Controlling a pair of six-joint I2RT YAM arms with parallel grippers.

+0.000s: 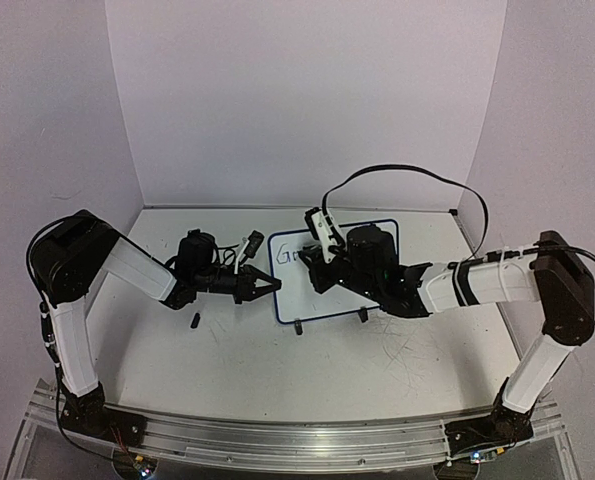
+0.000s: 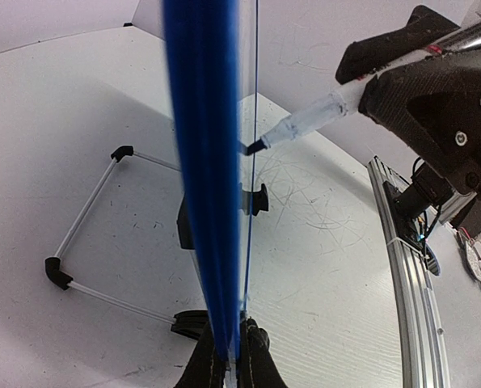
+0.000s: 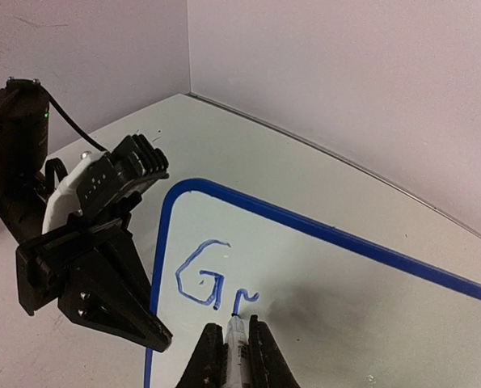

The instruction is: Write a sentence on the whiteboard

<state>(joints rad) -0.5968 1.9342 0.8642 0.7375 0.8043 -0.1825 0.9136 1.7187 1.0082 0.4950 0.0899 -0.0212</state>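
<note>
The whiteboard [image 1: 289,295] is stood nearly upright on its little black feet [image 1: 297,325] in the middle of the worktop [image 1: 307,370], its writing face turned toward the right arm. Of the sentence [image 3: 212,279], only a blue "G" and an "r" are seen, high in the board's corner by the gripped edge, so the task is judged to be barely begun.

The tip of a marker [image 3: 236,339] is pressed to the board at the foot of the "r". The marker is clamped between the closed fingers of the right hand [image 3: 236,360] and runs across them at a steep angle, so that the tip is held to the face and can be steered by the wrist.

The board's blue frame is pinched at its side edge by the closed left hand [image 2: 232,364], one finger on each face. This hold is judged to be there as a brace: a light board on small feet would otherwise be pushed back or tipped by the pen's pressure.
</note>
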